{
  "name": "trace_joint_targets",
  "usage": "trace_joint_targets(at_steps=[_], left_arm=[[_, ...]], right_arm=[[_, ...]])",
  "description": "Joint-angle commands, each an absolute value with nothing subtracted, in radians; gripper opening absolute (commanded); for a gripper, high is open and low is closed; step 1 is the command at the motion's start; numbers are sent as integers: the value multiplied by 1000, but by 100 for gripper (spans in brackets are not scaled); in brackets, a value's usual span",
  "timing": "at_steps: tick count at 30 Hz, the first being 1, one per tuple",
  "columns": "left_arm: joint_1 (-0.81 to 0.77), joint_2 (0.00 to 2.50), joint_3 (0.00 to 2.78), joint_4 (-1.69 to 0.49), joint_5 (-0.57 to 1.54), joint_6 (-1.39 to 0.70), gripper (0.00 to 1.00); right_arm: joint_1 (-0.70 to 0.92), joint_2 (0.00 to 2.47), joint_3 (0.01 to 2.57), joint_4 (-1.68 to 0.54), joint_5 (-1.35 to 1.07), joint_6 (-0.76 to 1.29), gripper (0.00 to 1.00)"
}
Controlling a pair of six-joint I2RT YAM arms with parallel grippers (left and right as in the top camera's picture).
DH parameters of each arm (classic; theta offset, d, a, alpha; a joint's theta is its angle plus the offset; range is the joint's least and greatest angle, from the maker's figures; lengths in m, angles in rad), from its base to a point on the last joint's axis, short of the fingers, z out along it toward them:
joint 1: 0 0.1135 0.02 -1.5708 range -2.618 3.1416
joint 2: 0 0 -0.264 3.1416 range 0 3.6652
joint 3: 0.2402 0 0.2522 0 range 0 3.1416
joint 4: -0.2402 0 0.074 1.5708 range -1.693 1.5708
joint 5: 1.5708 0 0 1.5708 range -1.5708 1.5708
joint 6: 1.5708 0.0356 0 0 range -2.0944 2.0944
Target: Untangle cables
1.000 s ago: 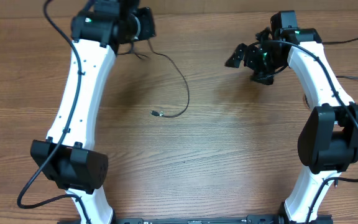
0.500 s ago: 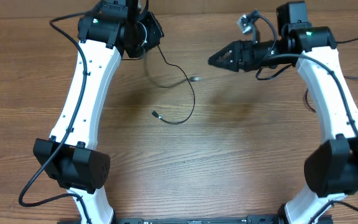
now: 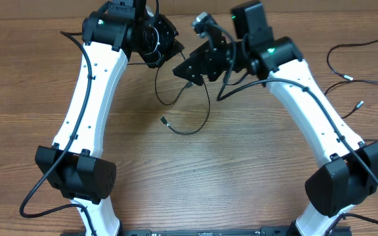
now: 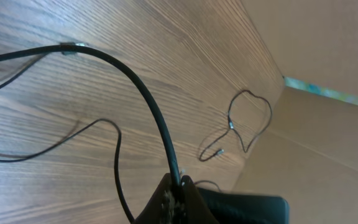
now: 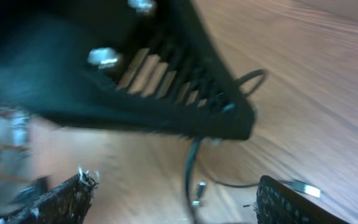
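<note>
Left gripper (image 4: 178, 185): jaws pressed together, pinching the black cable (image 4: 160, 124) at the far side of the table (image 3: 241, 170). Right gripper (image 5: 171, 183), just right of it: jaws spread, the cable seen between them. The cable's loops hang down; one plug end (image 3: 165, 120) lies nearer.

A blurred black slotted body (image 5: 166, 81) fills the upper frame; below it a thin cable (image 5: 190, 163) hangs between the right hand's (image 5: 173, 186) spread fingers (image 5: 61, 200), above the desk (image 5: 316, 81).
</note>
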State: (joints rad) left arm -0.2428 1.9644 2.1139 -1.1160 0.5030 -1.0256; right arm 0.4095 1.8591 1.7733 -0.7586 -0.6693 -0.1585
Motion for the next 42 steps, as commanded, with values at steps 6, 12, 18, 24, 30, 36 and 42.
trace_joint_targets(at_steps=[6,12,18,24,30,36,42], left_arm=[[-228,1967,2114,-1118,610,-1063,4],[-215,1967,2114,-1118,606,-1063,4],[-215,1967,2114,-1118,587,-1062,4],[-214,1967,2114,-1118,584,-1063,4],[-215,1967,2114,-1118,508,-1057,5],[-216,1967,2114,-1126,284,-937,54],[-216,1967,2114,-1145,281,-812,80]], right_arm=[[409,1857,1781,-745,-490,-108,56],[409,1857,1781,-746,-491,-96,38],[409,1857,1781,-746,-501,-92,24],[409,1857,1781,-746,-517,-77,9],[409,1857,1781,-755,-517,-56,4],[394,1851,1782,-742,-517,168,4],[320,1833,1836,-757,-551,324,4]])
